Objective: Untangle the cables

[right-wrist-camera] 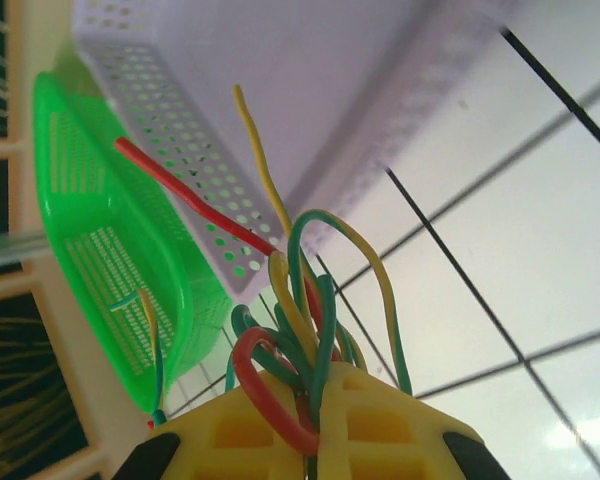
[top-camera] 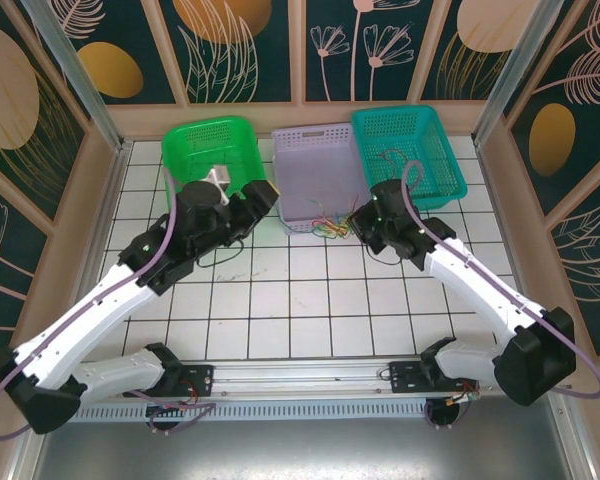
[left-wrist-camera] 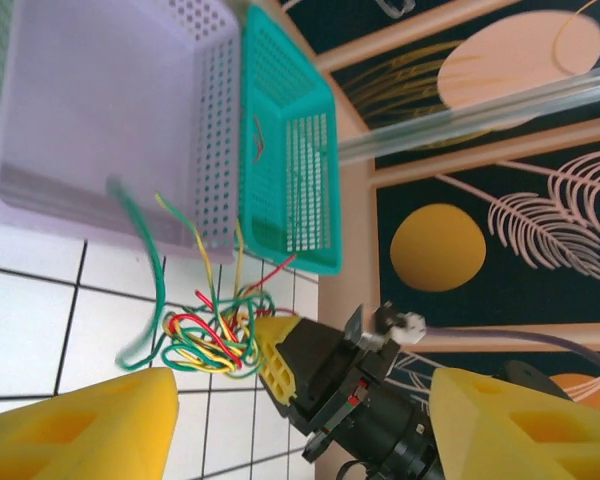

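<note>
The cables (top-camera: 326,228) hang as a tangle of green, yellow and red wires above the white tiles, right in front of the lilac basket (top-camera: 318,175). My right gripper (top-camera: 360,226) is shut on that bundle (right-wrist-camera: 310,330), and loops stick up from between its yellow fingers (right-wrist-camera: 400,430). In the left wrist view the tangle (left-wrist-camera: 212,338) hangs at the right gripper's yellow tip (left-wrist-camera: 277,352). One loose green cable (left-wrist-camera: 150,268) trails off to the left, blurred. My left gripper (left-wrist-camera: 300,405) stands open just left of the tangle, its fingers (left-wrist-camera: 90,430) wide apart with no cable between them.
Three baskets stand in a row at the back: green (top-camera: 212,150), lilac and teal (top-camera: 410,150). A few thin wires lie in the teal basket (left-wrist-camera: 280,150). Wooden walls enclose the table on three sides. Open tiles stretch toward the arm bases.
</note>
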`<state>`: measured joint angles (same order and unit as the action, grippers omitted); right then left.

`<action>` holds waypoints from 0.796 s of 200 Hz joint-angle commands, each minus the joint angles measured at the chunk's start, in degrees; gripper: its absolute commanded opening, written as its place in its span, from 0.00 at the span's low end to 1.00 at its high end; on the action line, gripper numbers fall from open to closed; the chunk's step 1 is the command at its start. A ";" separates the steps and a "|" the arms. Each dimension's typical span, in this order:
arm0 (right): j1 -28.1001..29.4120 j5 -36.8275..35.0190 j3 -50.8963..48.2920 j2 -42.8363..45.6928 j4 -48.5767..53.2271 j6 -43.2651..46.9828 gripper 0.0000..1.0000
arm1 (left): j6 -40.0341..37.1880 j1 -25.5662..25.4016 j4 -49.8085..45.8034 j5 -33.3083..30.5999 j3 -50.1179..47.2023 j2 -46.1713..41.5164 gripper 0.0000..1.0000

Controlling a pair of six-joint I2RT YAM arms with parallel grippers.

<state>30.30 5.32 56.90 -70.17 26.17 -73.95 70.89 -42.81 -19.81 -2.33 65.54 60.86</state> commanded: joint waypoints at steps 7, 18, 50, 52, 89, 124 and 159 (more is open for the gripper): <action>-1.61 8.37 0.96 0.55 2.32 -17.56 0.00 | -4.30 -0.26 -0.45 -4.47 -3.50 -1.09 0.70; -1.43 8.40 2.76 0.72 3.81 -20.12 0.00 | -4.36 -0.26 1.44 -3.21 -5.33 -1.42 0.71; -1.74 12.66 3.55 1.37 5.37 -29.36 0.00 | -4.06 -0.35 9.03 -0.12 -11.16 -3.00 0.73; -1.65 13.28 3.32 1.42 4.96 -29.97 0.00 | -4.15 -0.35 9.67 0.35 -11.58 -2.96 0.73; 0.42 16.91 1.47 1.80 -0.54 -38.70 0.00 | -6.88 -2.81 21.84 8.88 -14.50 2.43 0.69; 0.72 18.85 1.94 1.71 -2.13 -41.15 0.00 | -7.88 -5.18 29.38 10.32 -15.47 7.75 0.66; 2.02 20.51 1.77 2.24 -2.38 -42.08 0.00 | -9.15 -5.31 32.89 11.04 -13.84 13.02 0.56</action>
<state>30.89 23.03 58.98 -70.00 25.78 -113.25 64.18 -47.97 6.98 7.33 50.61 71.16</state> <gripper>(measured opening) 0.073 0.598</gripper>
